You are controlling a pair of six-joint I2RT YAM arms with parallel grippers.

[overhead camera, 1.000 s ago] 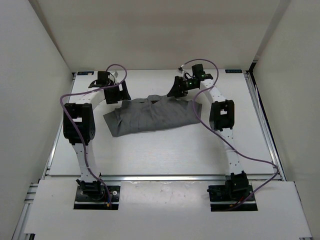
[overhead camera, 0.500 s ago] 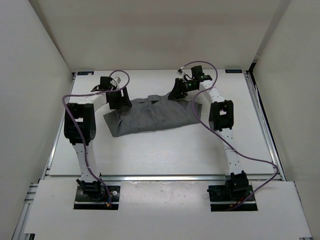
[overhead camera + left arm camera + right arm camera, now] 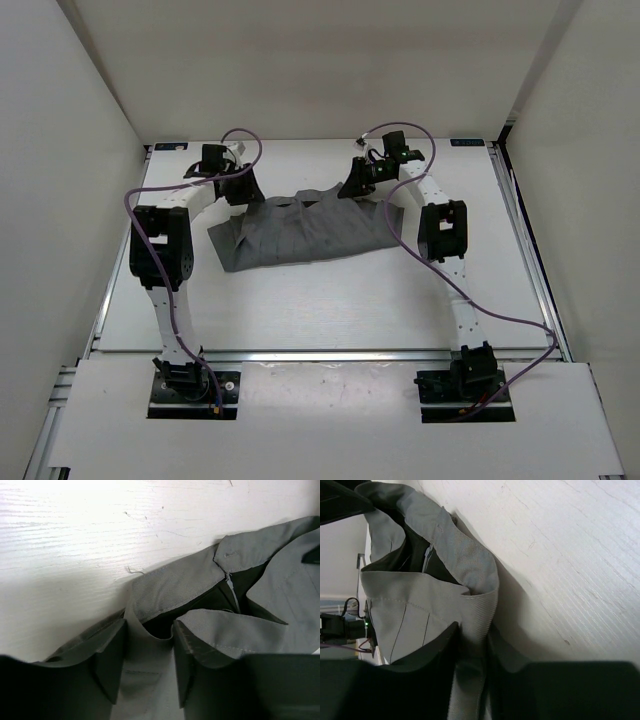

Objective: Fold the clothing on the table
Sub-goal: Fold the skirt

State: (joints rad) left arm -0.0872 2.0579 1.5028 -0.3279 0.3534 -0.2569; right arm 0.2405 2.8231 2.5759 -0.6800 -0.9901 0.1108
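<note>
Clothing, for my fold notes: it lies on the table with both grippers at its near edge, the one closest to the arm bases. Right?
Not the near edge. The top external view shows the left gripper and the right gripper at the far edge of the clothing, away from the arm bases. It does lie on the table.

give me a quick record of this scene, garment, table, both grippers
clothing: grey, pleated, lying spread, band along far edge, not yet folded
table: white, matte
left gripper: far-left band corner, jaws apart astride the fabric
right gripper: far-right band corner, jaws narrow, fabric pinched between
</note>
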